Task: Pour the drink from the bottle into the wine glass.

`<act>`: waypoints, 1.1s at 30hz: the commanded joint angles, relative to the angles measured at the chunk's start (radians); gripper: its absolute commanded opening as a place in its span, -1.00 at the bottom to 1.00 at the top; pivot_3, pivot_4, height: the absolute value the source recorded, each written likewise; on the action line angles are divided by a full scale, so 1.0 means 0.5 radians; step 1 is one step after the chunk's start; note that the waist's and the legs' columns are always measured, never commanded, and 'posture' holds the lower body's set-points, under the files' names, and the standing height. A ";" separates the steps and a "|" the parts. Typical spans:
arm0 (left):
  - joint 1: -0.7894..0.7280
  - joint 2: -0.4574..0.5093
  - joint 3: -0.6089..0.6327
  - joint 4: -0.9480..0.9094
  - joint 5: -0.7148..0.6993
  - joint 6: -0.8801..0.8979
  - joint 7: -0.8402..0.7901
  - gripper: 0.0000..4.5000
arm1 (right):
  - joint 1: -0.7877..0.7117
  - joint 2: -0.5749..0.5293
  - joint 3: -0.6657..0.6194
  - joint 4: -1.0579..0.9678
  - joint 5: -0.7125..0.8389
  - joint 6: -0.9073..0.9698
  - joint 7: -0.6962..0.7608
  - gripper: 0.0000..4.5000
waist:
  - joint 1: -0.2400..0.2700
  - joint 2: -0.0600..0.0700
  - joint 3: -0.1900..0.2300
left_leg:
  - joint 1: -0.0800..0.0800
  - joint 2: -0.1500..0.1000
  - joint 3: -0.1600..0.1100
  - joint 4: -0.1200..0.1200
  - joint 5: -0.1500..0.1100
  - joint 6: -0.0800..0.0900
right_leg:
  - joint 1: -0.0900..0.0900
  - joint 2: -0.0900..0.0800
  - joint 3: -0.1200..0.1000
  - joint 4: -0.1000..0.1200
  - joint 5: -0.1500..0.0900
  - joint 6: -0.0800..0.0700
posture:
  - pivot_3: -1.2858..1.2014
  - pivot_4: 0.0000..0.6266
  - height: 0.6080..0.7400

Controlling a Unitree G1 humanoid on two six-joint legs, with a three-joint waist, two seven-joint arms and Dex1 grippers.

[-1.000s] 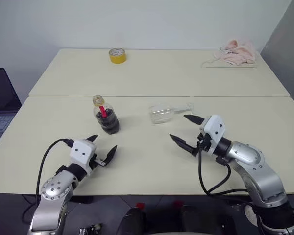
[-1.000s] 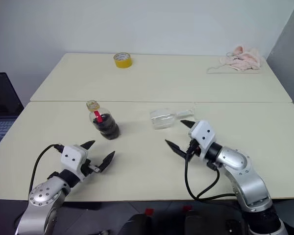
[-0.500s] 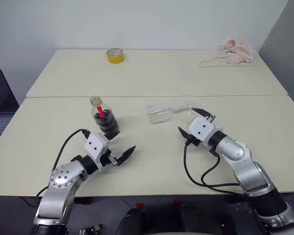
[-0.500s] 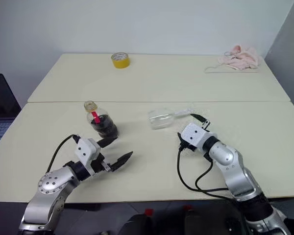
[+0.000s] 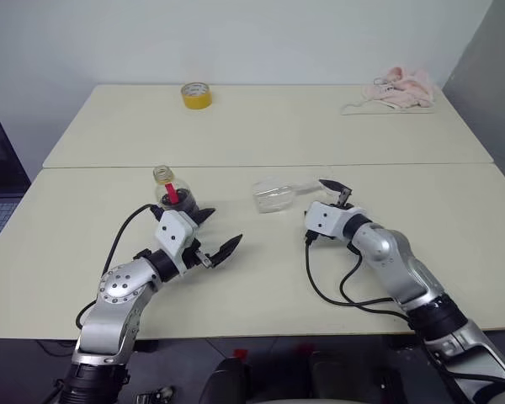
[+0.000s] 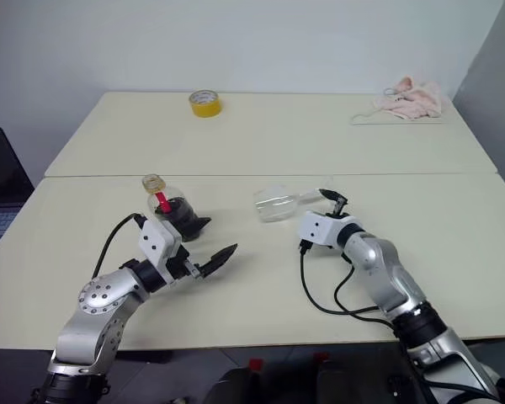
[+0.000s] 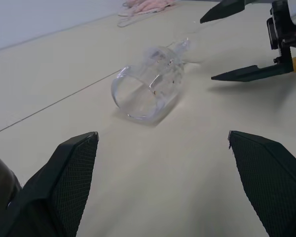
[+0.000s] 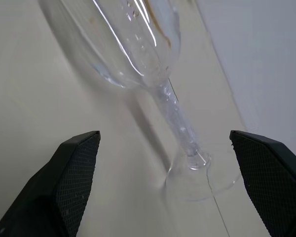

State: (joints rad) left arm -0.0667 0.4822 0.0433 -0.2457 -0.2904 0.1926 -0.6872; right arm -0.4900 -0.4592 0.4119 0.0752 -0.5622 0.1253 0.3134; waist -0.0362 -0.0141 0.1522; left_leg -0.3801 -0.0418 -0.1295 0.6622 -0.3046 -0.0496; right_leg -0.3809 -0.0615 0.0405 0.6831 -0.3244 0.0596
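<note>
Glass: the wine glass [image 5: 278, 194] lies on its side at centre frame, mouth toward the bottle, stem and foot toward my right arm; I have to stand it up before any pouring.
Bottle: the bottle [image 5: 175, 199] stands upright left of centre, no cap on, the drink [image 6: 181, 215] dark in its lower body.
Right gripper: the right gripper [image 5: 326, 202] hangs wide open and empty, just right of the glass, fingers spread either side of the stem in its wrist view.
Left gripper: the left gripper [image 5: 212, 236] is fully spread, holding nothing, just in front of the bottle, one finger close beside its body.
Risk, glass: a round bowl on a flat top can roll; if one finger nudges the stem first, I judge it may swing away or skid from the pinch.
Risk, stem: thin stem, so a hard or off-centre squeeze could snap it.
Risk, bottle: the near finger could tip the bottle if I sweep sideways.
Risk, cap: it is already off.
Edges: the table [image 5: 261, 278] seam runs just behind both things; the near edge is well apart.
Room: open tabletop at lower centre between the arms; the tape roll [image 5: 195, 95] and pink cloth [image 5: 396, 91] sit far off, top of frame.
</note>
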 commanded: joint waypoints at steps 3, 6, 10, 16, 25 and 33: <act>-0.047 -0.025 -0.028 -0.085 -0.013 0.035 0.031 0.99 | -0.224 0.085 0.064 0.285 -0.249 -0.097 -0.282 1.00 | -0.004 0.000 0.000 | 0.000 0.000 0.000 0.000 0.000 0.000 | -0.001 0.001 0.000 0.001 0.000 0.000 | 0.03 -0.52 1.00; -0.072 -0.027 -0.036 -0.107 -0.011 0.071 0.046 0.99 | -0.312 0.126 0.103 0.472 -0.338 -0.143 -0.392 1.00 | -0.017 0.000 0.000 | -0.001 0.000 0.000 0.000 0.000 0.000 | -0.001 0.001 0.000 0.001 0.000 0.000 | 0.03 -0.52 1.00; -0.098 -0.028 -0.043 -0.138 -0.011 0.118 0.068 0.99 | -0.377 0.183 0.131 0.661 -0.381 -0.206 -0.496 1.00 | -0.025 0.000 0.000 | -0.001 0.000 0.000 0.000 0.000 0.000 | -0.001 0.000 0.000 0.000 0.000 0.000 | 0.03 -0.52 1.00; -0.116 -0.031 -0.050 -0.188 -0.018 0.183 0.086 0.99 | -0.488 0.256 0.144 0.903 -0.399 -0.279 -0.610 1.00 | -0.048 0.000 0.000 | 0.000 0.001 0.000 -0.001 0.000 0.000 | -0.001 0.001 0.000 0.001 0.000 0.000 | 0.03 -0.52 1.00; -0.106 -0.047 -0.059 -0.128 -0.002 0.147 0.083 1.00 | -0.621 0.336 0.143 1.148 -0.408 -0.372 -0.741 0.75 | -0.066 0.000 0.000 | 0.000 0.001 0.001 -0.001 0.000 -0.001 | -0.002 0.001 0.001 0.002 0.000 0.000 | 0.03 -0.52 1.00; -0.099 -0.056 -0.067 -0.111 0.005 0.124 0.087 1.00 | -0.669 0.356 0.147 1.277 -0.410 -0.410 -0.822 -0.46 | -0.080 0.000 0.000 | 0.000 0.001 0.001 -0.001 0.000 -0.001 | -0.002 0.001 0.001 0.002 0.000 0.000 | 0.03 -0.52 1.00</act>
State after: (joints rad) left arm -0.1162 0.4554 0.0066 -0.2800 -0.2875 0.2750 -0.6447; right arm -0.7991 -0.2817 0.4879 0.7181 -0.7641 -0.0681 -0.0741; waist -0.0764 -0.0141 0.1521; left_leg -0.3804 -0.0412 -0.1291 0.6615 -0.3044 -0.0499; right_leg -0.3821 -0.0610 0.0410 0.6841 -0.3243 0.0595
